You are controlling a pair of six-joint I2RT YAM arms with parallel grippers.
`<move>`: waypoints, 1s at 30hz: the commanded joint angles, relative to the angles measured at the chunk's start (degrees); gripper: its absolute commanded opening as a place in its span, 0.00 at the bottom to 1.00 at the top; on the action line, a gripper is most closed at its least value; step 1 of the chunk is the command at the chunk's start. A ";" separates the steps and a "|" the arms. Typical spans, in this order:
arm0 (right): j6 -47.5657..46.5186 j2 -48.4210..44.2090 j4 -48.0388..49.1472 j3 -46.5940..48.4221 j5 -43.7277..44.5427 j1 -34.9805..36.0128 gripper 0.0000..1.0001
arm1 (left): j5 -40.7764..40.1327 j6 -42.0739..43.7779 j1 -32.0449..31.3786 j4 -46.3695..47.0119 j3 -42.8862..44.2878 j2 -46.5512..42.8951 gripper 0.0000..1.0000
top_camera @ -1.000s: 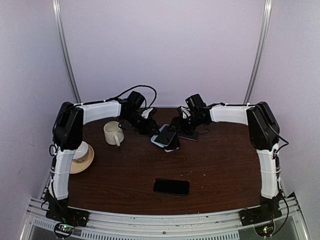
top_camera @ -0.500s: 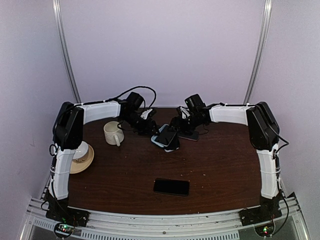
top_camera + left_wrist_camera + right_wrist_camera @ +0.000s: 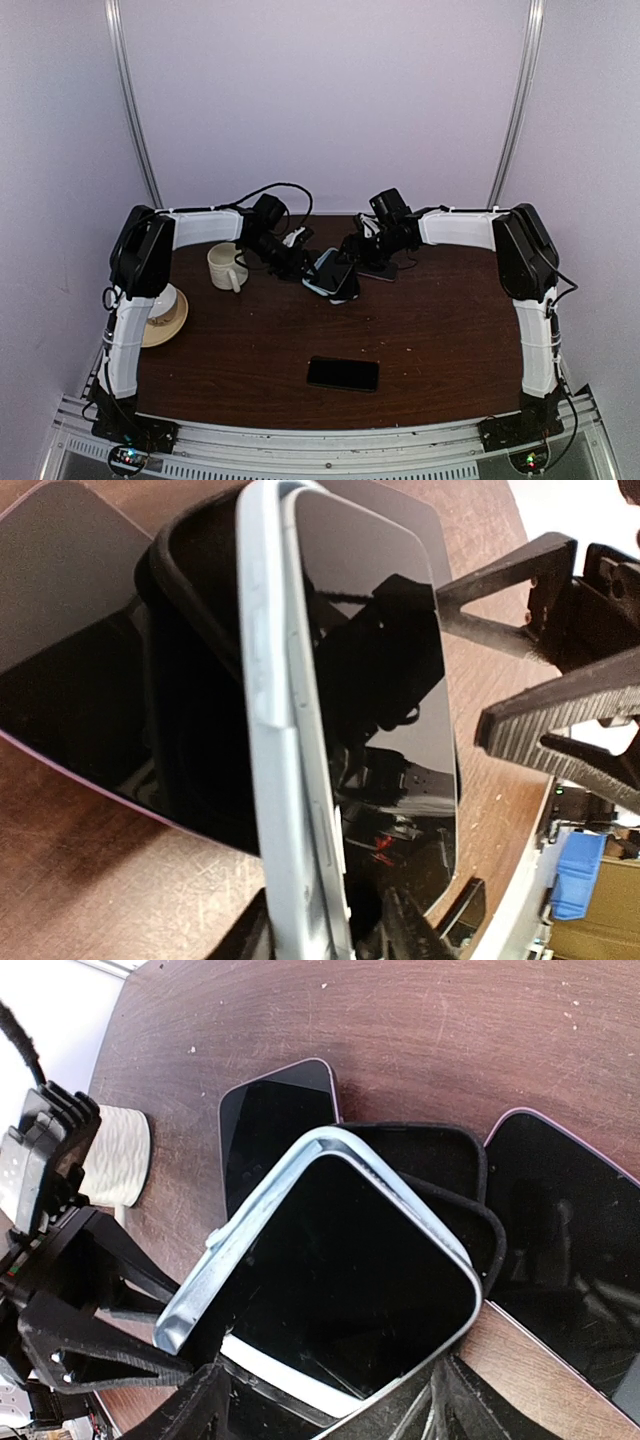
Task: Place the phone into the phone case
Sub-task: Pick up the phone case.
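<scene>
pale-blue-rimmed phone point(image 3: 340, 1270) leans tipped over the black case point(image 3: 440, 1160) on the bench point(image 3: 300, 330), held by my right claw point(image 3: 325, 1405), while the left claw point(image 3: 290, 258) has edged in, its grip i cannot tell, seating unfinished.

Seen from above, the phone point(image 3: 328, 268) and phone case point(image 3: 345, 290) are too small to tell apart. In the left wrist view the phone's lower end runs off the bottom edge, between the left hand's fingertips. The right hand point(image 3: 330, 1405) is cropped there too, so its grip is unclear.
</scene>
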 commanded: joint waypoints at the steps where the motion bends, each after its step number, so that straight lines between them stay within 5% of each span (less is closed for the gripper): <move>1: -0.42 -0.60 -0.59 0.01 0.96 0.53 0.73 | 3.94 -0.64 0.69 3.01 -0.21 -0.09 0.33; 7: -0.61 -0.55 -0.73 0.01 1.09 0.61 0.73 | 7.45 -4.48 1.34 10.37 -3.53 -2.24 0.45; 13: -0.95 -0.86 -1.11 0.01 1.32 0.62 0.73 | 12.24 -14.76 5.13 22.69 -9.89 -2.18 0.35; 18: -1.02 -0.36 -1.19 0.52 1.24 0.62 0.73 | 14.54 -18.18 5.27 27.78 -11.85 -2.40 0.41; 22: -1.05 -0.12 -1.52 0.80 1.02 0.62 0.73 | 15.04 -19.25 5.43 30.00 -12.11 -2.66 0.47; 30: -1.67 -0.20 -2.49 0.98 1.72 0.62 0.73 | 15.72 -20.15 5.55 30.07 -12.29 -1.62 0.38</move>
